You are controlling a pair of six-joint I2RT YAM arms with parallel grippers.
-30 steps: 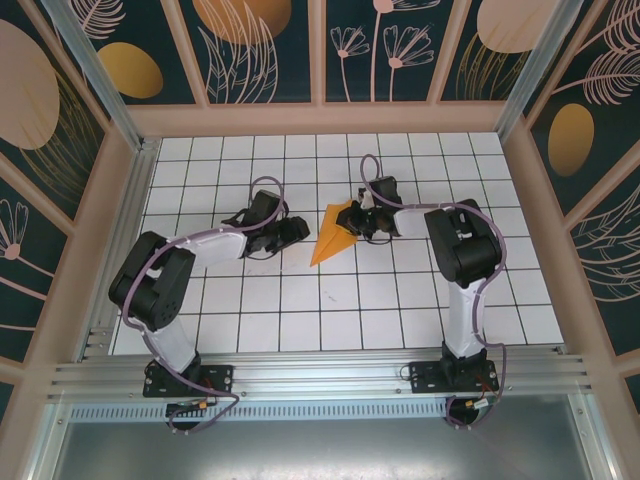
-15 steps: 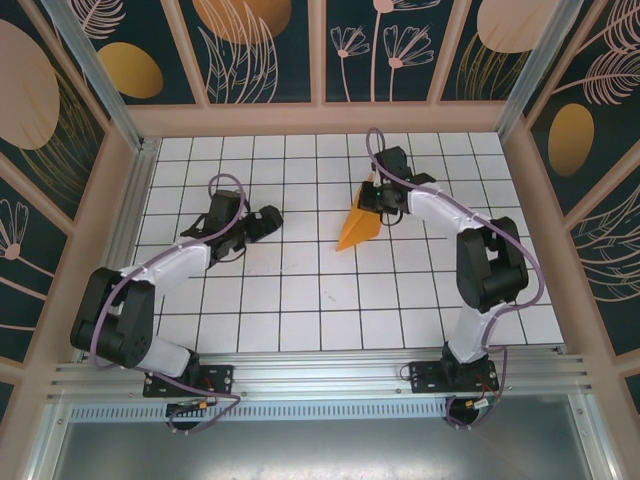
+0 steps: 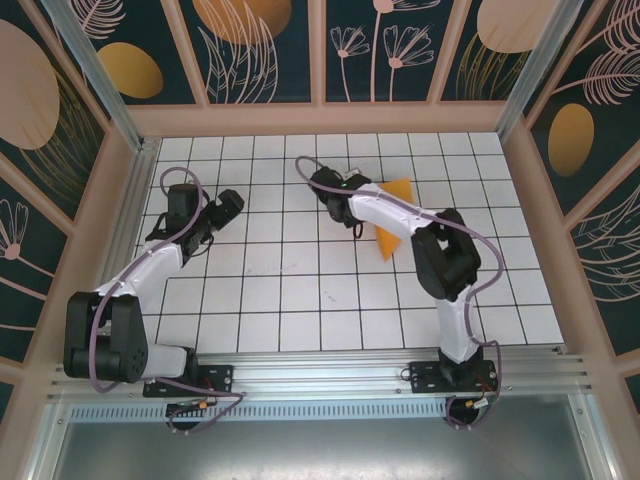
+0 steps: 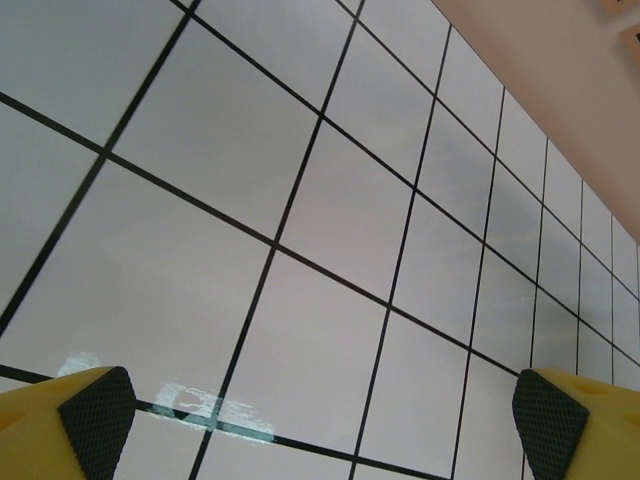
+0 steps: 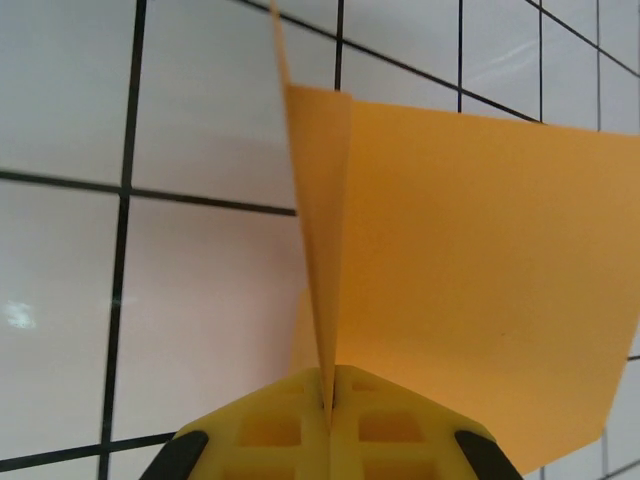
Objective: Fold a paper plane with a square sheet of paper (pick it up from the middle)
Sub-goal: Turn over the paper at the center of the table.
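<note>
The paper plane (image 3: pixel 399 189) is folded orange paper at the back of the white grid table (image 3: pixel 300 300), right of centre. My right forearm crosses above it. My right gripper (image 3: pixel 365 192) is shut on its centre crease. In the right wrist view the yellow jaws (image 5: pixel 328 385) pinch the upright crease, and one flat wing (image 5: pixel 470 270) spreads to the right above the tiles. My left gripper (image 3: pixel 228 203) is at the back left, well apart from the paper. It is open, with its two dark pads (image 4: pixel 97 410) far apart and only bare tiles between them.
Wooden-framed patterned walls (image 3: pixel 320 115) close in the table at the back and both sides. A metal rail (image 3: pixel 320 375) runs along the near edge by the arm bases. A shiny smear (image 4: pixel 200 405) lies on a tile under the left gripper.
My right arm has swung round and carried the paper from the table's middle toward the back right. My left gripper has opened wide and drawn away to the back left.
</note>
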